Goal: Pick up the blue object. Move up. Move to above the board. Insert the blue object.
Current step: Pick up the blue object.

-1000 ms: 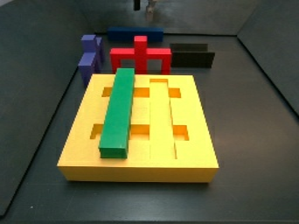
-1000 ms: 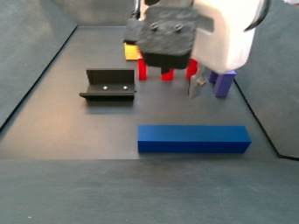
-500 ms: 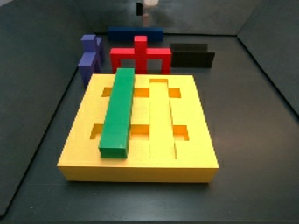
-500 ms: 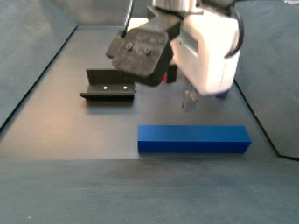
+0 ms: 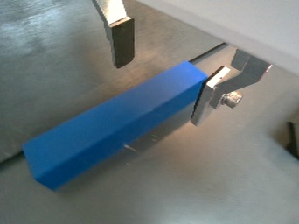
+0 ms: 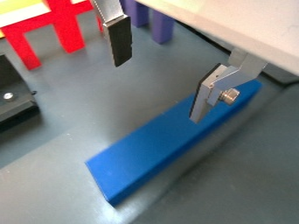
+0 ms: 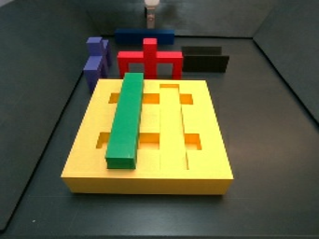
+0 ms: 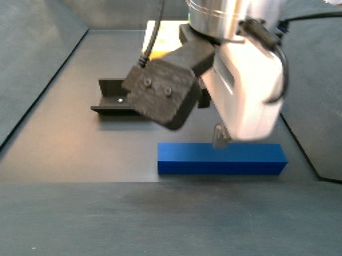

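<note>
The blue object [image 8: 222,158] is a long blue bar lying flat on the dark floor; it also shows in both wrist views [image 5: 111,127] [image 6: 158,150] and at the far back of a side view [image 7: 140,37]. My gripper [image 8: 218,141] hangs just above it, open and empty. In one wrist view the gripper [image 5: 162,90] [image 6: 159,89] straddles one end of the bar, its fingers [image 5: 121,42] well apart, one finger close beside the bar's end. The yellow board [image 7: 200,131] lies in front, with a green bar [image 7: 125,117] in one groove.
A red cross-shaped piece [image 7: 149,60] [image 6: 52,31], a purplish stepped block [image 7: 95,54] [image 6: 152,19] and the dark fixture [image 8: 123,96] [image 7: 207,59] stand between the board and the blue bar. Walls close the floor in on the sides.
The gripper has come down and moved over from beside the red piece to just above the blue bar. The bar and other pieces have not moved.
</note>
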